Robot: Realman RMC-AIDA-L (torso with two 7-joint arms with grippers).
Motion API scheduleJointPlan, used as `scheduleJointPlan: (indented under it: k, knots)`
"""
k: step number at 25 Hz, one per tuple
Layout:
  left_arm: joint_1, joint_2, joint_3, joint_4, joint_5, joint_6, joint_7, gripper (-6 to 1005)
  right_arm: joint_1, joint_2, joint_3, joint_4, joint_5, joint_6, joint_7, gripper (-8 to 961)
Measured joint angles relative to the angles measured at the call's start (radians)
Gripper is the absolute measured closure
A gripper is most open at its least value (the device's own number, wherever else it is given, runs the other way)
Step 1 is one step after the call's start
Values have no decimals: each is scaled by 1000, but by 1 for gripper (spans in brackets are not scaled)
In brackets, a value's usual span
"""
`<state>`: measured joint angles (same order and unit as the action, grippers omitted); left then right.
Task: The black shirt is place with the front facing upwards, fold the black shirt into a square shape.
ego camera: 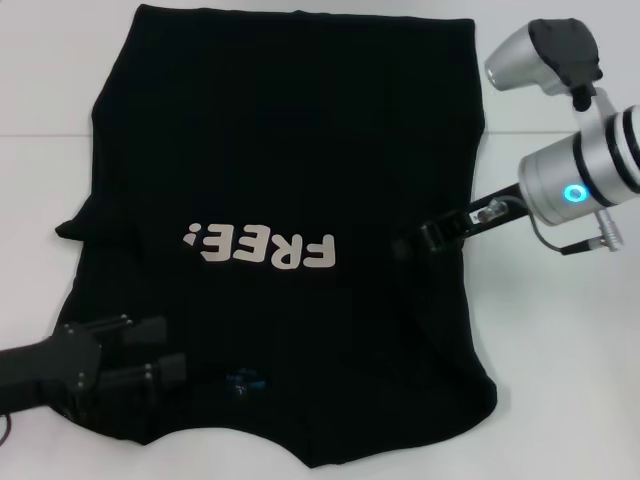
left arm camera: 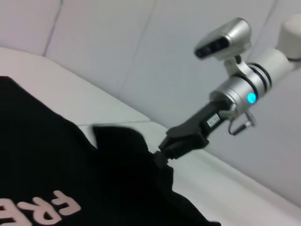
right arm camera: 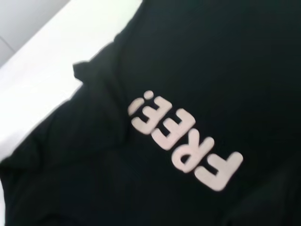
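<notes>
Nearest the robot, the left tool (ego camera: 165, 352) lies low over the collar end of the black shirt (ego camera: 290, 160), its two fingers (ego camera: 145, 331) spread apart with cloth beneath them; whether they pinch any of it cannot be told from the head view. Just beside it sits the small blue neck label (ego camera: 245, 381). The shirt is spread front up on the white table (ego camera: 560, 400), the collar toward the robot and the hem at the far side. The white "FREE!" lettering (ego camera: 262, 247) crosses its middle. At the shirt's right edge, level with the lettering, the right tool (ego camera: 425, 238) meets a folded-in flap of sleeve (left arm camera: 120, 136); it seems closed on that cloth, though black against black hides the fingertips. The sleeve on the left juts out onto the table.
</notes>
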<state>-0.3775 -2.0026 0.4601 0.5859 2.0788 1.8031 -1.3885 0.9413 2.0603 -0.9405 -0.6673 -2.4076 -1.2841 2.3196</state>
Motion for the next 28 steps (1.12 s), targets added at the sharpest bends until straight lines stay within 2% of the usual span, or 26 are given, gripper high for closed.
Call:
scheduleJointPlan:
  k: [3,7,10,13,15,18,21,23,28]
  knots:
    - [-2,12,-27,1,4,-2,-67,266,-4,2,10,7,28,13,4,920]
    - [4,18,-62,12,5,4,-125,265,-59,-1,17,9,157,14,-76,917]
    - [8,23,-88,41,11,2,-210,264,-131,-6,46,19,296,9,-222,785]
    - [7,42,-90,93,50,-11,-394,265,-210,-13,68,42,416,-32,-446,657]
    - [-1,62,-85,136,103,-5,-543,266,-262,-13,71,56,468,-54,-604,575]
    - [-15,78,-70,207,190,7,-717,265,-324,-3,72,70,493,-62,-789,454]
    - [-38,81,-66,304,291,1,-868,264,-357,10,74,72,494,-64,-883,390]
    - [-70,88,-65,328,385,-34,-958,264,-369,19,74,79,493,-65,-917,348]
    - [-159,117,-64,239,528,-115,-1058,264,-373,21,73,97,490,-66,-938,241]
